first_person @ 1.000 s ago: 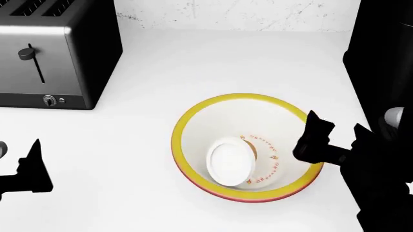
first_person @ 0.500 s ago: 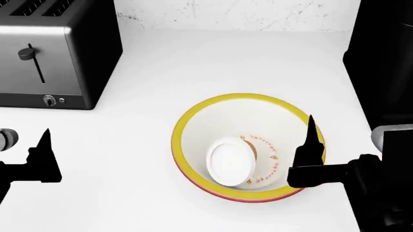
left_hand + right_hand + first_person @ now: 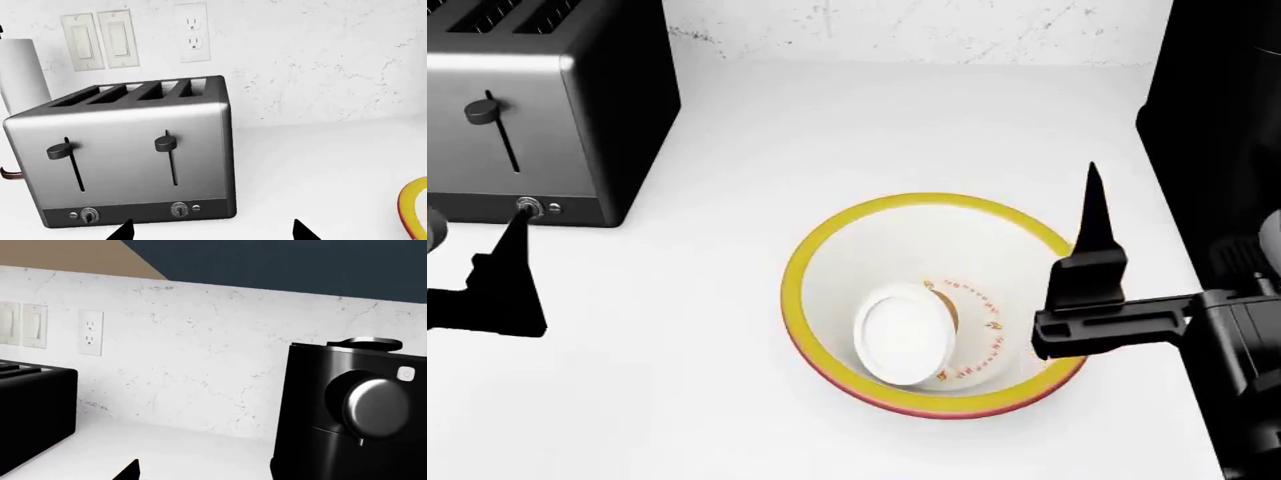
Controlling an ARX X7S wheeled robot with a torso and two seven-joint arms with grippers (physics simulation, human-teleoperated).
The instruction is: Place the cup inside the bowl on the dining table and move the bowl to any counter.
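Observation:
The bowl (image 3: 827,250), white inside with a yellow rim, stands on the white counter (image 3: 868,130). The cup (image 3: 904,335) lies tipped inside it, its white opening facing up. My right gripper (image 3: 1092,235) hovers over the bowl's right rim, open and holding nothing. Both of its fingertips (image 3: 127,471) show in the right wrist view. My left gripper (image 3: 510,265) is left of the bowl, in front of the toaster, open and empty, with its fingertips (image 3: 123,232) spread wide. A sliver of the bowl's rim (image 3: 408,207) shows in the left wrist view. The dining table is out of view.
A silver four-slot toaster (image 3: 541,100) stands at the back left of the counter, with a paper towel roll (image 3: 23,70) beside it. A black coffee machine (image 3: 1214,130) stands at the right. A speckled wall (image 3: 320,60) with an outlet (image 3: 192,32) backs the counter.
The right gripper has lifted and turned, its finger now pointing up over the bowl's right rim. The left gripper has moved up toward the toaster. Bowl and cup have stayed still.

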